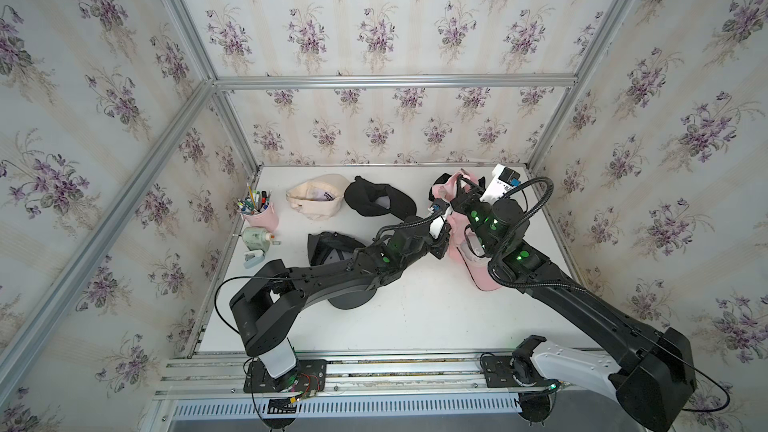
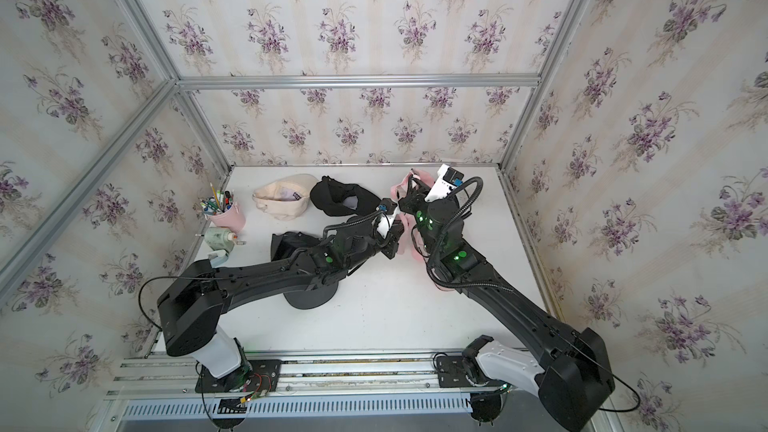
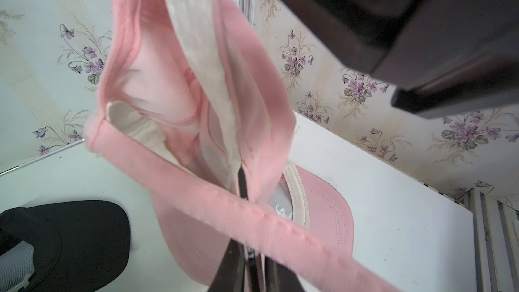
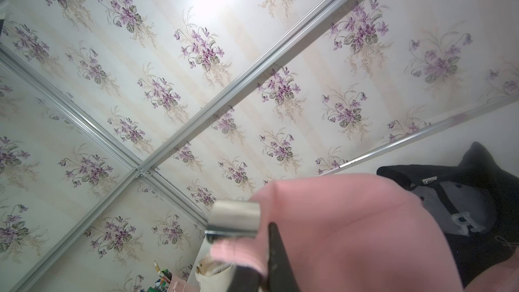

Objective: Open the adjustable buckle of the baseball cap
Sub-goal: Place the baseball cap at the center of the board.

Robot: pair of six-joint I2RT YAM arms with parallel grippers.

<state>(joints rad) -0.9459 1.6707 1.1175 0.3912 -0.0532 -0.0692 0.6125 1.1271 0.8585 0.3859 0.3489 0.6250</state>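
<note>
Pink cap [image 1: 481,279] is held up over the far right of a white desk [image 1: 415,317], inside a booth papered with violet flowers. Its silver buckle [image 4: 234,218] is seen just beside the right tool [image 1: 460,180], which is clamped on the pink fabric. The left tool [image 3: 243,189] is pinched together on the fabric lower down. A black cap [image 1: 380,199] and a cream cap [image 1: 316,197] are seen to the left.
</note>
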